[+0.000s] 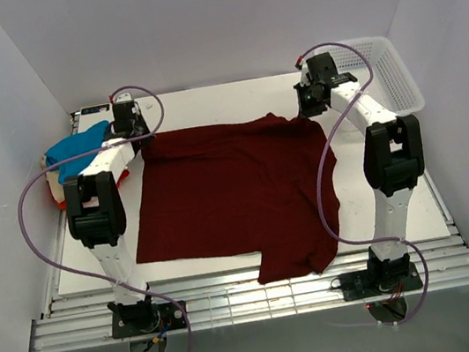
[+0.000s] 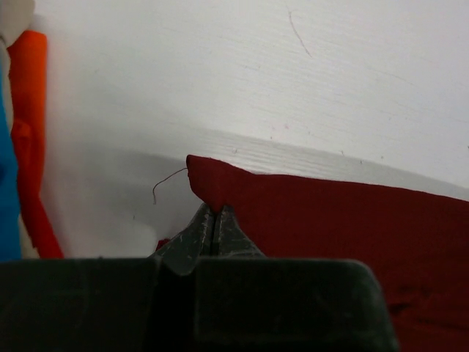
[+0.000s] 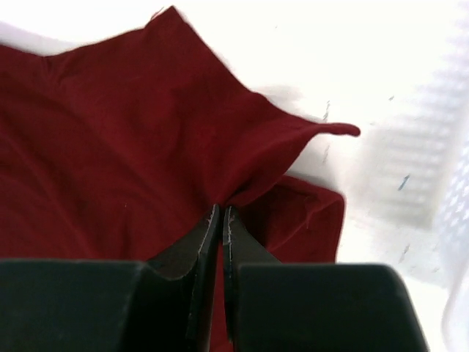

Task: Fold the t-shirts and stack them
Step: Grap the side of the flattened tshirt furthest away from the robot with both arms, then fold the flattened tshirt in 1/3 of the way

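The large dark maroon t-shirt [image 1: 229, 199] lies spread on the white table, one sleeve hanging toward the front edge. My left gripper [image 1: 141, 137] is shut on its far left corner [image 2: 209, 183]. My right gripper [image 1: 306, 111] is shut on its far right corner [image 3: 249, 169], where the cloth bunches at the fingertips. A small pile of folded shirts sits at the far left: bright blue [image 1: 79, 150] on top, red-orange [image 1: 120, 174] underneath. The blue [image 2: 7, 198] and red-orange [image 2: 31, 132] ones also show in the left wrist view. A beige one is also visible.
A white plastic mesh basket [image 1: 388, 71] stands at the back right, close to my right arm. White walls enclose the table on three sides. Metal rails [image 1: 253, 293] run along the front edge.
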Robot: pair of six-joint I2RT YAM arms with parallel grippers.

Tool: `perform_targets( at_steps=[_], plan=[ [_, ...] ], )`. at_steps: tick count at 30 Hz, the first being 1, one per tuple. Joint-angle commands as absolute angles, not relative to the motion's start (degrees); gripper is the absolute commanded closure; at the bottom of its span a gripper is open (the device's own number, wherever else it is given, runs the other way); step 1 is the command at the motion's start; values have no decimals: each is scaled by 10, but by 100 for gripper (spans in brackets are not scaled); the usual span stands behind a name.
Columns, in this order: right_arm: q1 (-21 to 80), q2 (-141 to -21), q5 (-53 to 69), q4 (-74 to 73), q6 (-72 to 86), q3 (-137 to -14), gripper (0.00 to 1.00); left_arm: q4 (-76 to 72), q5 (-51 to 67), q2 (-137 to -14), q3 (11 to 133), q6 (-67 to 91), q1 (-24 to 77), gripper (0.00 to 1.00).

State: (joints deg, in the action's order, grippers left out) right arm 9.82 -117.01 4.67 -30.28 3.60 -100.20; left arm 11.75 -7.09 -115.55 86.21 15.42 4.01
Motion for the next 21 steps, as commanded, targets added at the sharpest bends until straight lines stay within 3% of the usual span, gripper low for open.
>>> perform_targets(
  at_steps=[1, 21],
  plan=[
    [116, -1112, 44, -318, 32, -949, 92, 85, -83, -1086, 812, 156, 41, 100],
    [182, -839, 3, -414, 76, -713, 92, 139, -73, -934, 615, 152, 42, 99]
  ],
)
